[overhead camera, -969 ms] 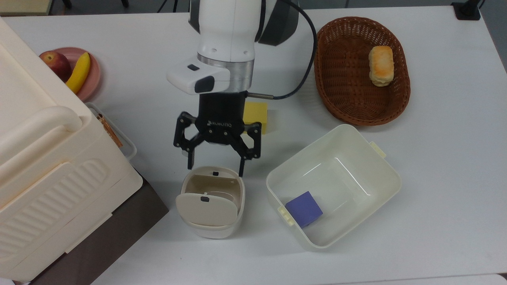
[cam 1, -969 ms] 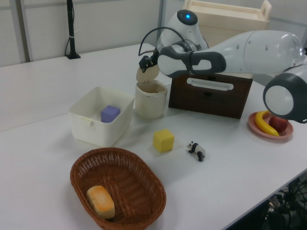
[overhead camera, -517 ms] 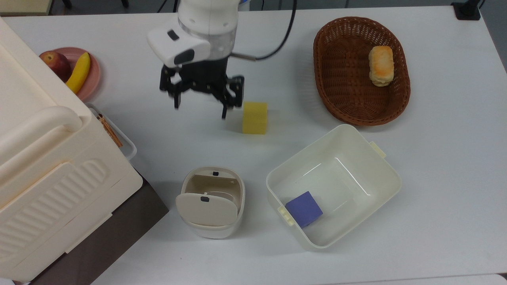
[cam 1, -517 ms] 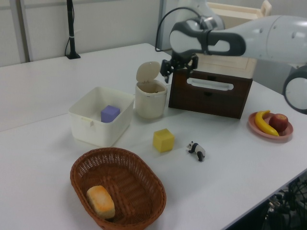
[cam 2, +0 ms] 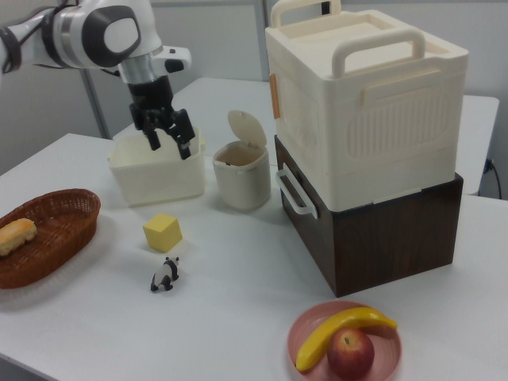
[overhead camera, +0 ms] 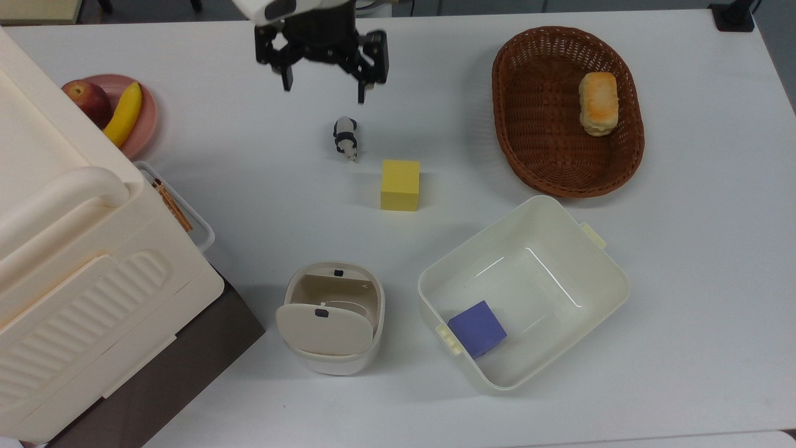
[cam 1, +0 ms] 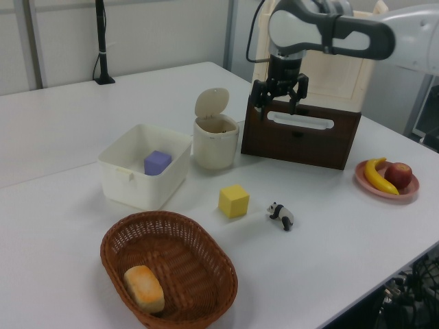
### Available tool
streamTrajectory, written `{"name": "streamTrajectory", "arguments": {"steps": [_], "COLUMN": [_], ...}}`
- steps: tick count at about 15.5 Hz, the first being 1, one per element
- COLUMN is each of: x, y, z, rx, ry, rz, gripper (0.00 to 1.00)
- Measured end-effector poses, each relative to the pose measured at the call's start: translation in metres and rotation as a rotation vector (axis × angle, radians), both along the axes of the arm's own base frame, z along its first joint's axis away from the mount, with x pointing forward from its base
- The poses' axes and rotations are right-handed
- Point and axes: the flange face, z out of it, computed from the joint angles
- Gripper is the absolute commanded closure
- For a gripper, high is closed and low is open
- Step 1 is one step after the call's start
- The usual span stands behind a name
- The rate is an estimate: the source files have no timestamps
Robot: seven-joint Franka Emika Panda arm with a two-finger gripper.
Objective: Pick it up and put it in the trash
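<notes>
The trash (overhead camera: 339, 366) is a small rounded cream bin with its flap lid tipped up, so its mouth is uncovered; it also stands in the left view (cam 1: 216, 147) and in the right view (cam 2: 242, 184). "It", the thing to grab, is out of view. My gripper (overhead camera: 323, 92) hangs open and empty high over the table at the top view's upper edge, well away from the trash and above the toy panda. The left view puts the gripper (cam 1: 277, 107) in front of the brown crate, and the right view puts the gripper (cam 2: 169, 148) before the white tub.
A toy panda (overhead camera: 345, 138) and a yellow cube (overhead camera: 400, 185) sit mid-table. A white tub (overhead camera: 612, 274) holds a purple cube (overhead camera: 477, 328). A wicker basket (overhead camera: 541, 155) holds bread. A pink plate (overhead camera: 146, 127) with fruit and a large cream box (overhead camera: 74, 249) on a brown crate stand at the top view's left.
My gripper has moved from just above the trash toward the top view's upper edge, staying open and empty. The toy panda it was covering now shows.
</notes>
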Motion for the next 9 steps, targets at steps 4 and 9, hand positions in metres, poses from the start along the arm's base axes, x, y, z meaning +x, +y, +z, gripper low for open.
{"name": "streamTrajectory", "arguments": {"steps": [4,9], "x": [-0.023,-0.024], "y": [-0.004,-0.019], "z": [0.001,0.004], "rx": [0.067,0.089], "ry": [0.016,0.009], "rz": [0.040,0.044], "gripper": [0.00,0.00]}}
